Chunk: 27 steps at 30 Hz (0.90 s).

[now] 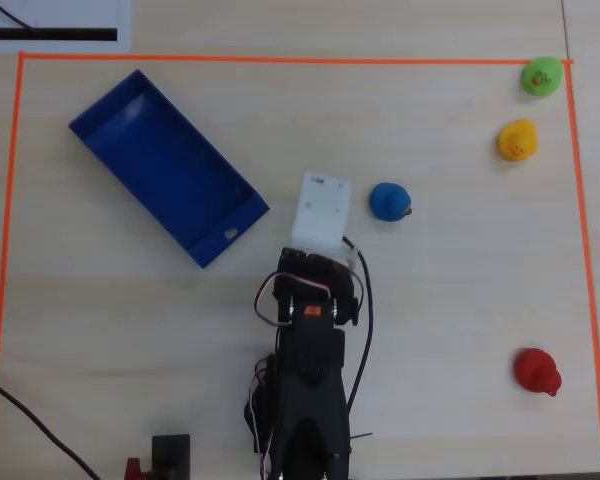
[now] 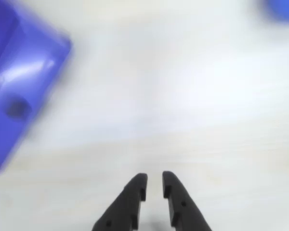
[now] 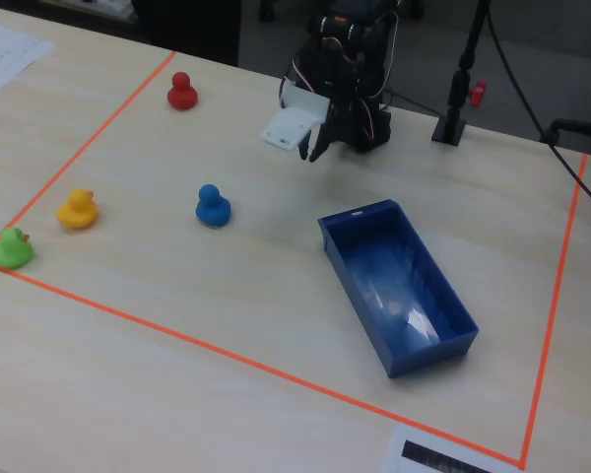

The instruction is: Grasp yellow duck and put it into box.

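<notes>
My gripper [image 2: 154, 185] sat at 6 o'clock in the wrist view, black fingers [image 2: 130, 202] nearly together with only a narrow gap, nothing between them; clenched and empty. It hung above bare desk [image 2: 173, 96]. In the overhead view my arm [image 1: 310, 380] rose from 6 o'clock toward centre, with the white camera plate [image 1: 320, 212] over the gripper.

The box [image 1: 165, 165] lay at 10 o'clock from my wrist in the overhead view, tilted diagonally, its short wall with the small hole nearest me. It held nothing. In the wrist view it showed as a blurred blue mass [image 2: 19, 82] at 9 o'clock.

A blue duck [image 1: 390, 201] stood just beside the white plate, at 2 o'clock from my wrist, apart from it.

A red duck [image 1: 536, 371] stood alone at 4 o'clock of the overhead view, well apart from everything.

The yellow duck [image 1: 517, 140] stood upright on the desk at 2 o'clock, far from my gripper and from the box, near the orange tape line [image 1: 577, 200]. A green duck [image 1: 541, 76] stood just beyond it in the taped corner.
</notes>
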Each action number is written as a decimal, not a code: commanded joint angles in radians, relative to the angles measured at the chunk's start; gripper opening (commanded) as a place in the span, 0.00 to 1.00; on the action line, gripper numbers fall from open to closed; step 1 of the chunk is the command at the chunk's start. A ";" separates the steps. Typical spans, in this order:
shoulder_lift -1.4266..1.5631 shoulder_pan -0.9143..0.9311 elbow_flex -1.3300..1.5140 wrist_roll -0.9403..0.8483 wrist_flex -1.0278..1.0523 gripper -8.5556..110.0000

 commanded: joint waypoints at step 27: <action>-0.848 0.627 -0.491 -0.060 -0.928 0.54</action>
